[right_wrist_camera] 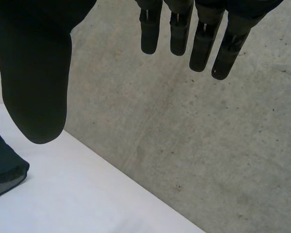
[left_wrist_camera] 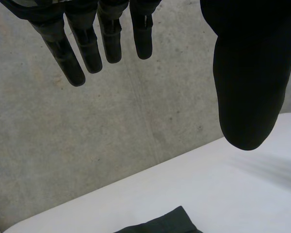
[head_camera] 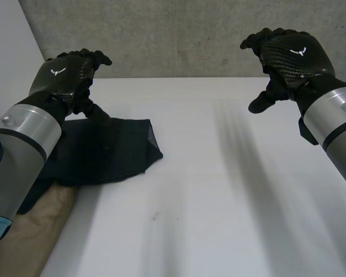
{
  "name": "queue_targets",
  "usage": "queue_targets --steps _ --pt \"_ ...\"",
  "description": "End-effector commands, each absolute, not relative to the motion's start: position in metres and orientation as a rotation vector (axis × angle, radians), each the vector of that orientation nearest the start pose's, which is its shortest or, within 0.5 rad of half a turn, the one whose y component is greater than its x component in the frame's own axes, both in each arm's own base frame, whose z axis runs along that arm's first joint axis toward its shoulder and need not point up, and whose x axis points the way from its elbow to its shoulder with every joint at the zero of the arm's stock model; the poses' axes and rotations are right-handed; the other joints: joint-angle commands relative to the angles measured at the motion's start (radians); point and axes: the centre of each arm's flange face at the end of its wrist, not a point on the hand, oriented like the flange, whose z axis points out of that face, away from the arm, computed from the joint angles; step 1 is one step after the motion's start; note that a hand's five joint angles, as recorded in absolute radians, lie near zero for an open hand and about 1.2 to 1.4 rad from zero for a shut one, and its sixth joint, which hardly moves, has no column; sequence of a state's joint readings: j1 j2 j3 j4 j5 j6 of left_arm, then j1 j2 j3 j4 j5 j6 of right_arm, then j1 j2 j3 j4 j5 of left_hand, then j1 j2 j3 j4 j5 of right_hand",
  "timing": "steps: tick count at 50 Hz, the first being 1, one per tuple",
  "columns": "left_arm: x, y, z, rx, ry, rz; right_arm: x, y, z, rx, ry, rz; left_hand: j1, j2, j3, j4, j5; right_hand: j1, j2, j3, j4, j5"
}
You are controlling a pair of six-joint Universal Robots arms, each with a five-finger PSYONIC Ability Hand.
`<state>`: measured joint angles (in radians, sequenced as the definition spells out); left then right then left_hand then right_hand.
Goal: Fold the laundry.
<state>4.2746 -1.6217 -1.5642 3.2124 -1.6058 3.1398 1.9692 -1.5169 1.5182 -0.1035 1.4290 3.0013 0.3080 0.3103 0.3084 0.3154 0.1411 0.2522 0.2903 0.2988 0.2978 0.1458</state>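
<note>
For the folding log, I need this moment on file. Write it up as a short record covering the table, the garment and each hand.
table: white, set against a grey concrete wall
garment: dark, folded, lying flat at the table's left side
left hand: open, held up over the garment, holding nothing
right hand: open, held up over the table's bare right side, holding nothing
contact: neither hand grips the garment
</note>
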Motion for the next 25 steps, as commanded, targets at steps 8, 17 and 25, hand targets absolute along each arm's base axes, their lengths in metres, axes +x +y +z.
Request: queue_targets --steps 8,17,25 --pt "-0.245 -0.2396 0.2953 0.456 2.386 -2.387 0.2619 -0.246 0.3121 -0.703 1.827 -2.098 -0.127 -0.129 -0.127 -0.134 -0.134 -0.078 -0.116 -0.124 -0.123 -0.146" --pt "-0.2445 -0.2397 0.2956 0.454 2.385 -2.386 0.2618 -0.2456 0.3122 -0.705 1.827 -2.099 -0.13 -0.132 -0.13 -0.137 -0.137 -0.078 -0.116 -0.124 -0.123 -0.146" --pt "-0.2449 -0.2393 0.2957 0.456 2.386 -2.387 0.2618 -0.2456 0.3122 -0.705 1.827 -2.099 -0.133 -0.136 -0.134 -0.141 -0.141 -0.078 -0.116 -0.124 -0.123 -0.146"
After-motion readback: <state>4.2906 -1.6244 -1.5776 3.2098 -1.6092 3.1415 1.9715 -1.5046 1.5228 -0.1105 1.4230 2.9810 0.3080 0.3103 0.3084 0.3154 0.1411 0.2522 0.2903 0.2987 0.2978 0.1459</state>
